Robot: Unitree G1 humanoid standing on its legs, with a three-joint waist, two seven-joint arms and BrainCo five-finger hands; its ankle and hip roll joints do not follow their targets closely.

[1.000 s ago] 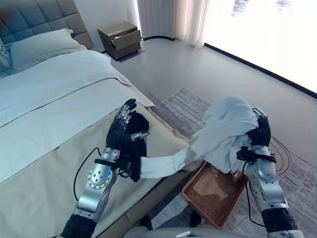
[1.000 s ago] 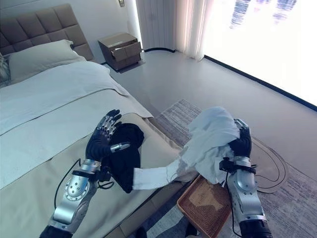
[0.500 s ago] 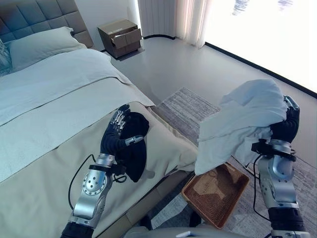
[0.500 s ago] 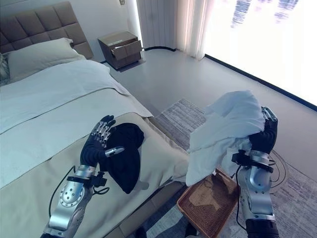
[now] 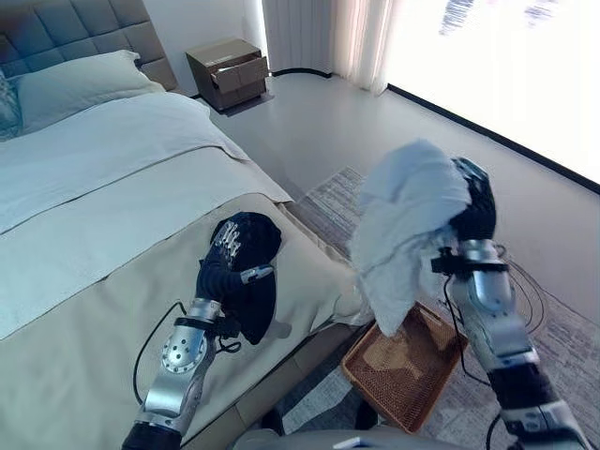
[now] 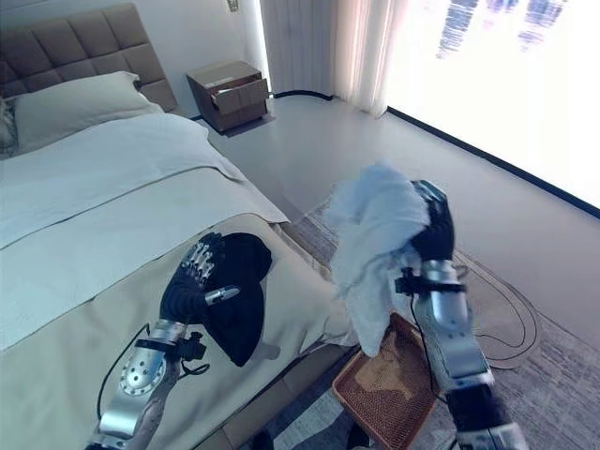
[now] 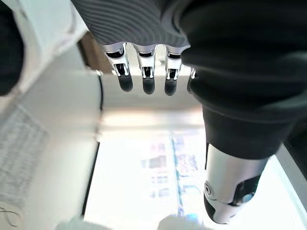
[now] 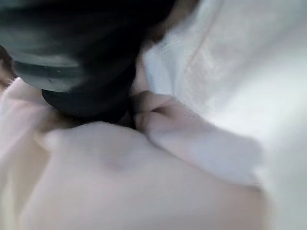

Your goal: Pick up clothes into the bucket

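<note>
Two hands are up at once. Right hand (image 5: 472, 208) is raised beside the bed (image 5: 84, 272), its fingers buried in a white garment (image 5: 403, 225) bunched over them; the right wrist view has cloth pressed against the dark cover, so how far the fingers are curled cannot be told. That garment hangs clear of the mattress, its lower end dangling over the far rim of a brown woven basket (image 5: 405, 367) on the striped rug (image 5: 347, 202). Left hand (image 5: 225, 262) hovers over a black garment (image 5: 255, 281) lying near the bed's edge, fingers straight and relaxed, holding nothing. A pillow (image 5: 80, 84) and wooden nightstand (image 5: 228, 73) sit farther back
</note>
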